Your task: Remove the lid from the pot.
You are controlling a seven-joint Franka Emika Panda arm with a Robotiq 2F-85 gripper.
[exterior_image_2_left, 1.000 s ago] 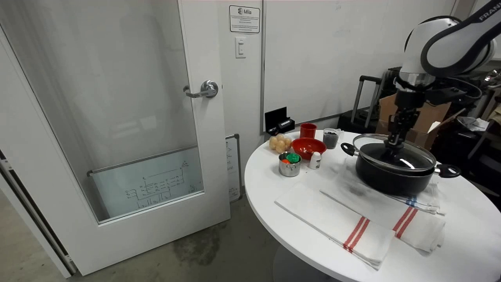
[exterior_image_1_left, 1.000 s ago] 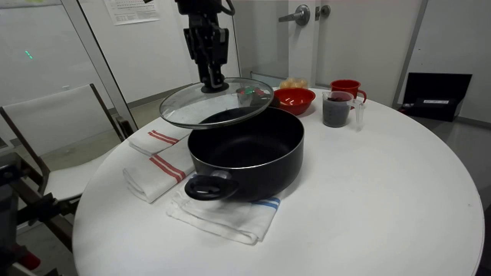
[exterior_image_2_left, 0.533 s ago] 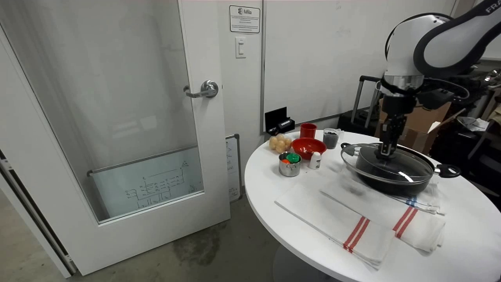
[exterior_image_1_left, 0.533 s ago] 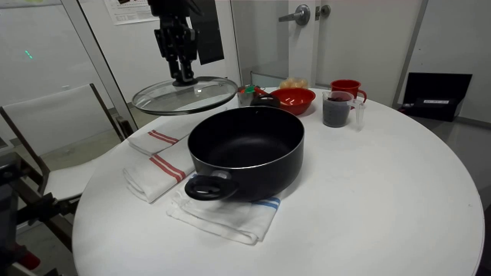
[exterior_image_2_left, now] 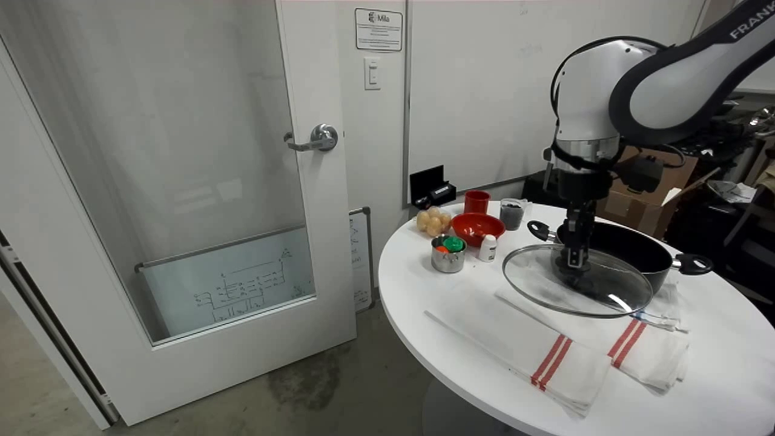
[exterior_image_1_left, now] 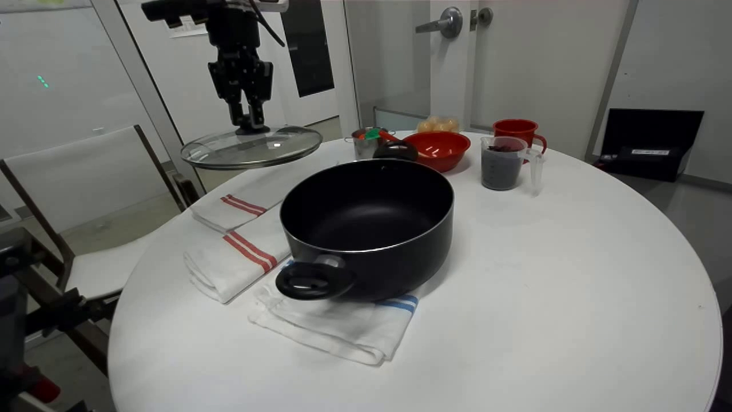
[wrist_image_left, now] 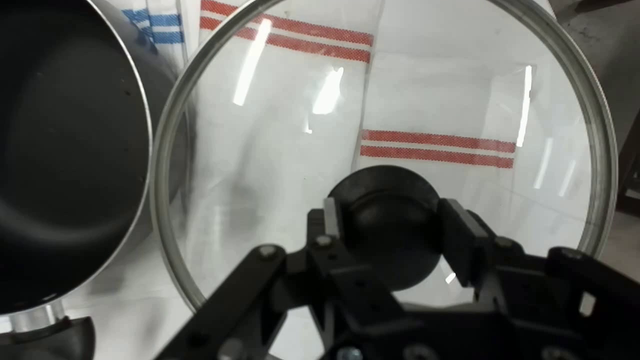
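The glass lid (exterior_image_1_left: 289,146) hangs in the air beside the pot, over the red-striped towels. It also shows in an exterior view (exterior_image_2_left: 527,278) and in the wrist view (wrist_image_left: 280,175). My gripper (exterior_image_1_left: 247,117) is shut on the lid's black knob (wrist_image_left: 387,260), with one finger on each side of it in the wrist view. The lid hangs nearly level. The black pot (exterior_image_1_left: 394,263) stands uncovered on a blue-striped towel (exterior_image_1_left: 349,332), and its bare inside shows. In the wrist view the pot (wrist_image_left: 60,150) is at the left, partly cut off.
Two folded red-striped towels (exterior_image_1_left: 234,263) lie beside the pot, below the lid. A steel cup (exterior_image_2_left: 448,260), a white bottle (exterior_image_2_left: 488,249), a red bowl (exterior_image_1_left: 440,150), a red mug (exterior_image_1_left: 514,130) and a measuring cup (exterior_image_1_left: 502,169) stand on the round table (exterior_image_1_left: 572,286).
The lid was tilted over the pot's edge one second ago. My gripper has carried it sideways off the pot to over the towels, and it is now more level. The pot has not moved.
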